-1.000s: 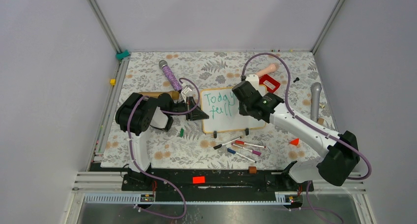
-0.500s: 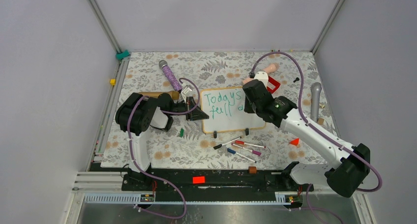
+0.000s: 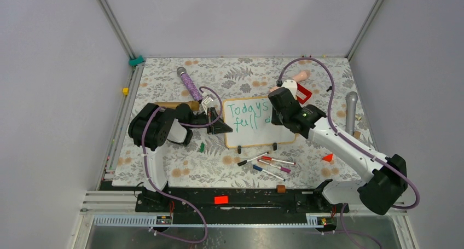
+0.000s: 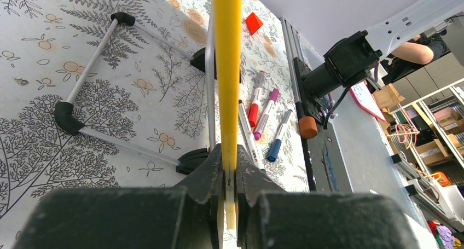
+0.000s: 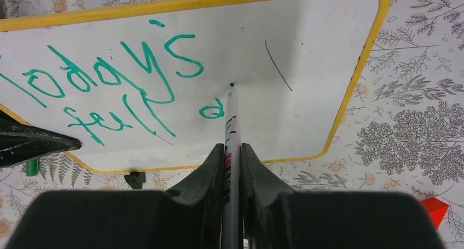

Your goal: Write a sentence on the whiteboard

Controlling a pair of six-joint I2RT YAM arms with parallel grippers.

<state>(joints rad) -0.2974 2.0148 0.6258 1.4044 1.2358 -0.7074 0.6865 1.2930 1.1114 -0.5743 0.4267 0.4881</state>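
The whiteboard (image 3: 250, 137) stands in the middle of the mat, tan-framed, on black clip feet. Green words, the sentence (image 3: 246, 109), read "Todays", then "full" and a small "a". My left gripper (image 3: 221, 127) is shut on the board's left frame edge, seen as a yellow strip (image 4: 227, 68) between the jaws (image 4: 230, 158). My right gripper (image 3: 273, 103) hangs over the board's right half, shut on a grey marker (image 5: 231, 129). Its green tip is at the board surface (image 5: 306, 46), just right of the "a" of the writing (image 5: 211, 110).
Several loose markers (image 3: 268, 164) lie in front of the board, also in the left wrist view (image 4: 262, 108). A purple wand (image 3: 190, 84), a red holder (image 3: 301, 92), a grey microphone (image 3: 351, 109), an orange wedge (image 3: 327, 157) and a cork (image 3: 280, 189) lie around.
My right gripper moved right across the board with the marker, then back slightly left. The "s" of "Todays" and a small letter after "full" now show. The left arm stayed still.
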